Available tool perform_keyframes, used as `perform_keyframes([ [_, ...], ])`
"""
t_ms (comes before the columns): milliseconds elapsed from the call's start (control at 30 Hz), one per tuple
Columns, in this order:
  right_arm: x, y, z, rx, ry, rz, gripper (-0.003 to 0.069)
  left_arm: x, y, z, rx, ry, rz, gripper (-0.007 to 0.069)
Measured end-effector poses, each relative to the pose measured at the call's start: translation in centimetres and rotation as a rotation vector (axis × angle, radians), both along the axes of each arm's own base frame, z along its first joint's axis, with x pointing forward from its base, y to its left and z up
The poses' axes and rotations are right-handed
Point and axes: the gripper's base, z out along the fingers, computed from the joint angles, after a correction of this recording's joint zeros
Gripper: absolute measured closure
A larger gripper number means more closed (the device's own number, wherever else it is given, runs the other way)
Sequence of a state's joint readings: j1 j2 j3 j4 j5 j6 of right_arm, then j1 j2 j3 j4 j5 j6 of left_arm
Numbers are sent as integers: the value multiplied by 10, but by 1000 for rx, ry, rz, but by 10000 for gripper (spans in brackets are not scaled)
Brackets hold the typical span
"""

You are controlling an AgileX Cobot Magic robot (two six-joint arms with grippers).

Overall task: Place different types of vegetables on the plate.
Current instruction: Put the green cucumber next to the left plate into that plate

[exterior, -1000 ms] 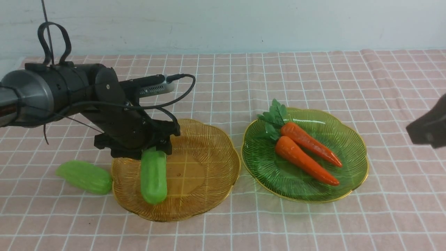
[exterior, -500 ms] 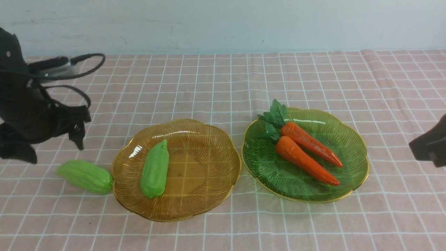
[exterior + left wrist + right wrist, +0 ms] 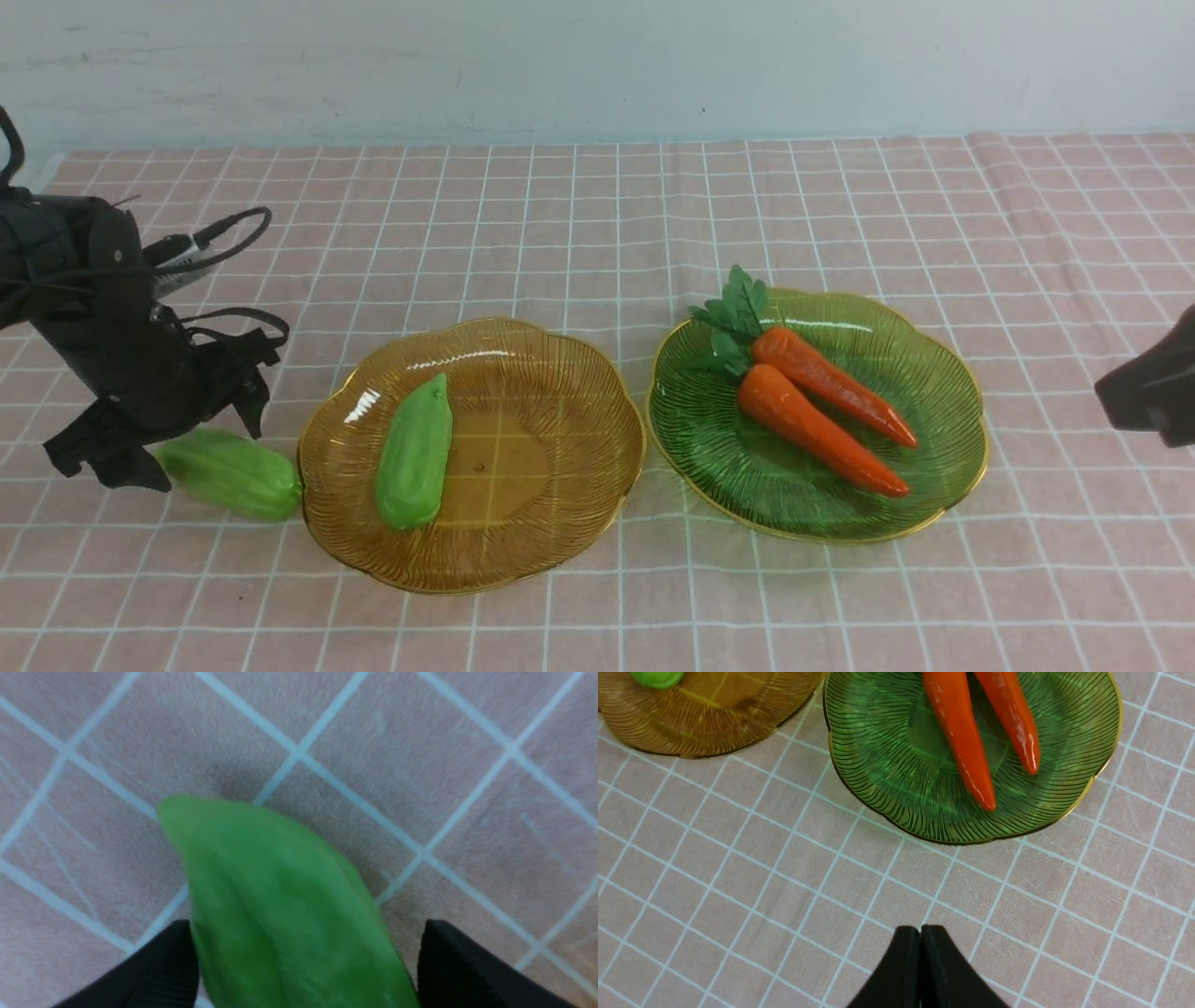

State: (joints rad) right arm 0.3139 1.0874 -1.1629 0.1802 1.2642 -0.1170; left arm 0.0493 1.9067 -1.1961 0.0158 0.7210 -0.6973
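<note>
One light-green cucumber [image 3: 414,453] lies on the amber glass plate [image 3: 560,411]. The second cucumber [image 3: 229,474] lies on the cloth, touching that plate's left rim. My left gripper [image 3: 198,455] is open and low over it, one finger on each side; the wrist view shows the cucumber [image 3: 280,905] between the black fingers [image 3: 448,961], with a small gap. Two orange carrots [image 3: 822,411] with green tops lie side by side on the green glass plate [image 3: 943,448]. My right gripper [image 3: 920,928] is shut and empty, off to the right of the green plate [image 3: 887,765].
A pink checked cloth [image 3: 597,205] covers the table up to a pale wall at the back. The two plates stand side by side, nearly touching. The right arm [image 3: 1148,383] hangs at the right edge.
My left gripper let go of the cucumber on the amber plate, swung left and up, then came down around the second cucumber on the cloth. The right arm barely moved.
</note>
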Motion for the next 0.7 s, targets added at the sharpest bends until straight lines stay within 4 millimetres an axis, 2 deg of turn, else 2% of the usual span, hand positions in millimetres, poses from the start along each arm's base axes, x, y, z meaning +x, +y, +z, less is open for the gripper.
perform_keyframes([
  [67,0,0,0,4,1,1,674,1,-1,-6,-13,15,8,81],
  [167,0,1,0,7,2,1,674,3,-1,-2,-2,26,-44,215],
  [233,0,1,0,9,3,2,674,7,0,12,11,25,-104,272],
  [333,0,1,0,10,3,2,674,15,-9,48,8,-26,-218,292],
  [433,0,1,0,10,3,2,674,19,-41,81,-30,-111,-401,292],
  [500,0,1,0,9,3,1,674,19,-81,86,-76,-160,-564,292],
  [600,-1,-1,1,-5,-7,-2,674,18,-133,69,-109,-159,-718,284],
  [700,-10,-6,8,-8,-49,-21,674,18,-152,53,-109,-145,-767,251],
])
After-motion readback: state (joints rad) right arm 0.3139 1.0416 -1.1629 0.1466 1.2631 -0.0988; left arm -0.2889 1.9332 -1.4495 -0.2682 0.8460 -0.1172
